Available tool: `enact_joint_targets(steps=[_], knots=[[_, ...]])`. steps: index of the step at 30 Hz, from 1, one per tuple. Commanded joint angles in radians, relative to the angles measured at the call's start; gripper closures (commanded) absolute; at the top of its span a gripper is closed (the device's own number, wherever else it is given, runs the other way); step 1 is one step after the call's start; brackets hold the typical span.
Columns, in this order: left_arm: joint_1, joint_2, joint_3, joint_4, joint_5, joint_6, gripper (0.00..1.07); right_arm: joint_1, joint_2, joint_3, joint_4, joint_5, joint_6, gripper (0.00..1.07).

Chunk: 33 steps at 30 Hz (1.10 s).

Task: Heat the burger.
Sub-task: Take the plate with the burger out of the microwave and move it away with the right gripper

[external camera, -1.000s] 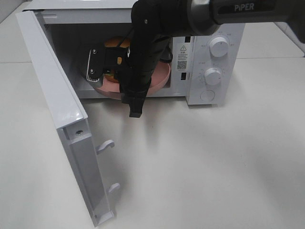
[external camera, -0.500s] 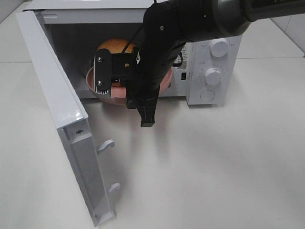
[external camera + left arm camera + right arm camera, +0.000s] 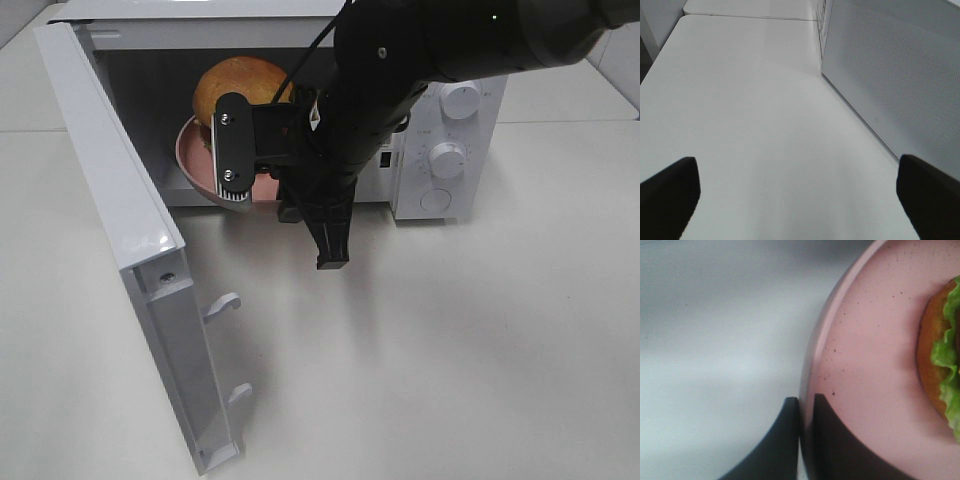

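The burger (image 3: 240, 85), a tan-brown bun with green lettuce (image 3: 942, 357) at its edge, sits on a pink plate (image 3: 192, 160) at the mouth of the open microwave (image 3: 420, 195). My right gripper (image 3: 236, 190) reaches in from the right and is shut on the plate's near rim. In the right wrist view, the right gripper (image 3: 805, 407) pinches the plate (image 3: 870, 365) rim between its dark fingers. In the left wrist view, my left gripper (image 3: 800, 200) stands wide open over bare table beside the microwave's perforated side wall (image 3: 900, 75). It holds nothing.
The microwave door (image 3: 120, 210) swings out to the left front, with two latch hooks (image 3: 222, 303) on its edge. Two white knobs (image 3: 455, 130) sit on the control panel at the right. White table (image 3: 450, 350) spreads in front.
My right arm has shifted right and toward the front. The plate has come up and left in the opening, and the burger, mostly hidden before, now shows.
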Motion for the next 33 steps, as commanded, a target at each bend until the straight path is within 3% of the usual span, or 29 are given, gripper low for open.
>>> enact_joint_targets(steps=[1, 7, 33], knots=[[-0.006, -0.015, 0.000, 0.004, -0.014, -0.002, 0.06, -0.017, -0.076, 0.063, -0.039, -0.043, 0.042, 1.07], [-0.006, -0.015, 0.000, 0.004, -0.014, -0.002, 0.06, -0.014, -0.160, 0.158, -0.055, -0.110, 0.042, 1.07], [-0.006, -0.015, 0.000, 0.004, -0.014, -0.002, 0.06, 0.034, -0.402, 0.373, -0.125, -0.158, 0.094, 1.07]])
